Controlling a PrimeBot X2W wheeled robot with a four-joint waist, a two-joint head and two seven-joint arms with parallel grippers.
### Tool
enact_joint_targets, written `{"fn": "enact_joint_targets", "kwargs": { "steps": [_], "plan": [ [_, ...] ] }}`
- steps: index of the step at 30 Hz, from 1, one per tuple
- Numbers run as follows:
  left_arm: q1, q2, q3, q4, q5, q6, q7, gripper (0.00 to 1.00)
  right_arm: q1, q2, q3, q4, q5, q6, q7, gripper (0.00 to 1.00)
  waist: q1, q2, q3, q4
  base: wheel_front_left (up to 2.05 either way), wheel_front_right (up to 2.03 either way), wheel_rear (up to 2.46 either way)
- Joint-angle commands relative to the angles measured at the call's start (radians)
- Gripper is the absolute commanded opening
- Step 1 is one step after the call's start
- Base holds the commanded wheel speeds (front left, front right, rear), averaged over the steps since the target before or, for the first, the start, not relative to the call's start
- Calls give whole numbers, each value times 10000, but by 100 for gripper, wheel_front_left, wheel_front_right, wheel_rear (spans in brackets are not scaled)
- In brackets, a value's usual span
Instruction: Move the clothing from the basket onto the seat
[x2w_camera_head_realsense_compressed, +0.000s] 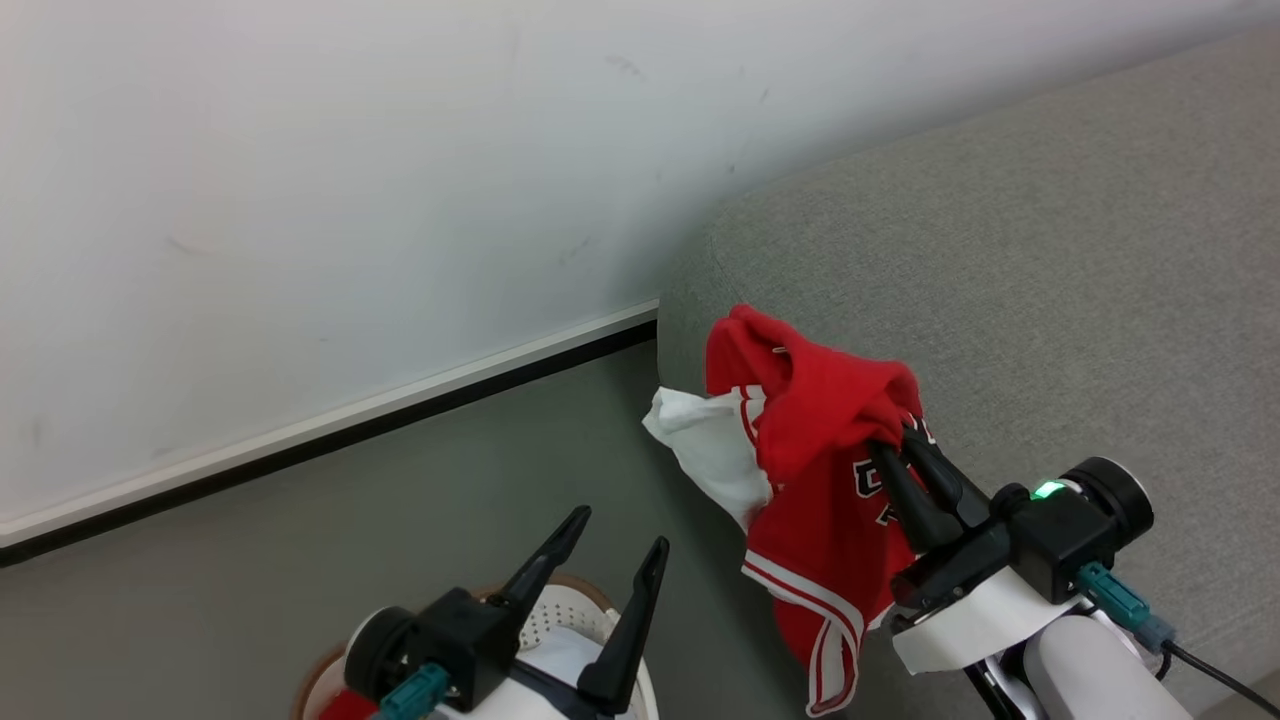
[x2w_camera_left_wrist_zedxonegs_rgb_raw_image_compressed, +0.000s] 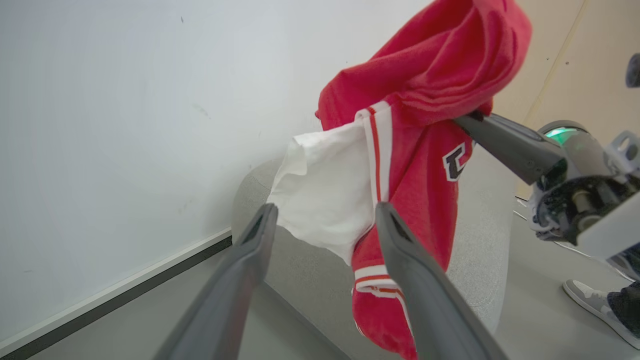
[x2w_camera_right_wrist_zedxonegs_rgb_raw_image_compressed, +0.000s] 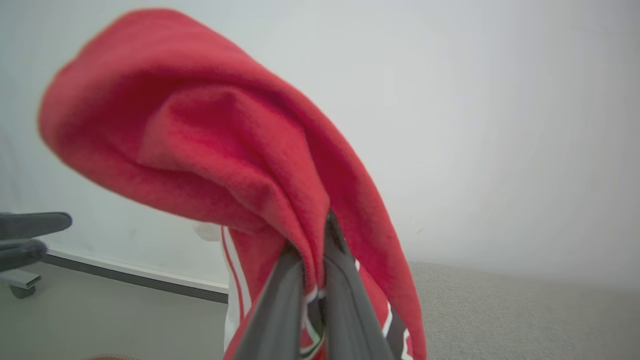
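Note:
My right gripper (x2w_camera_head_realsense_compressed: 895, 438) is shut on a bunch of red clothing (x2w_camera_head_realsense_compressed: 815, 430) with white trim and black-and-white lettering. The garment hangs in the air over the near corner of the grey seat (x2w_camera_head_realsense_compressed: 1050, 260), and a white cloth (x2w_camera_head_realsense_compressed: 710, 450) dangles from its left side. The right wrist view shows the fabric (x2w_camera_right_wrist_zedxonegs_rgb_raw_image_compressed: 200, 130) draped over the pinched fingers (x2w_camera_right_wrist_zedxonegs_rgb_raw_image_compressed: 345, 285). My left gripper (x2w_camera_head_realsense_compressed: 620, 530) stands open and holds nothing, above the cream basket (x2w_camera_head_realsense_compressed: 565, 615) at the lower left. In the left wrist view it (x2w_camera_left_wrist_zedxonegs_rgb_raw_image_compressed: 326, 207) points at the hanging clothing (x2w_camera_left_wrist_zedxonegs_rgb_raw_image_compressed: 425, 75).
A white wall with a dark baseboard (x2w_camera_head_realsense_compressed: 330, 430) runs behind the grey floor (x2w_camera_head_realsense_compressed: 400, 520). A scrap of red fabric (x2w_camera_head_realsense_compressed: 345, 705) shows at the basket's brown rim. A person's shoe (x2w_camera_left_wrist_zedxonegs_rgb_raw_image_compressed: 600, 310) rests on the floor beyond the seat.

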Motion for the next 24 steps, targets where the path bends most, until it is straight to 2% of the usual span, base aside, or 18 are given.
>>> {"fn": "enact_joint_targets", "kwargs": {
  "steps": [1,9,17,20,24],
  "plan": [
    [-109,45,-23,28,-42,-26,-54,100,112,0,-157,-126,-108,-21,-2,0,0,-1,95,-15,0,0,0],
    [-835,270,-118,-121,210,-251,221,100,-285,402,-1283,-451,-203,-21,-2,0,0,-1,1218,401,0,0,0],
    [-2619,474,-240,-273,443,-654,500,100,-2357,793,-3324,-257,-886,-21,-2,0,0,-1,3365,1241,0,0,0],
    [-3142,473,-215,-201,419,-733,446,100,-3535,653,-4116,19,-1273,-21,-1,0,0,-1,4030,1574,0,0,0],
    [-3612,426,-274,40,342,-797,259,100,-5377,38,-5308,597,-1894,-23,84,0,0,-1,4666,2035,0,0,0]
  ]
}}
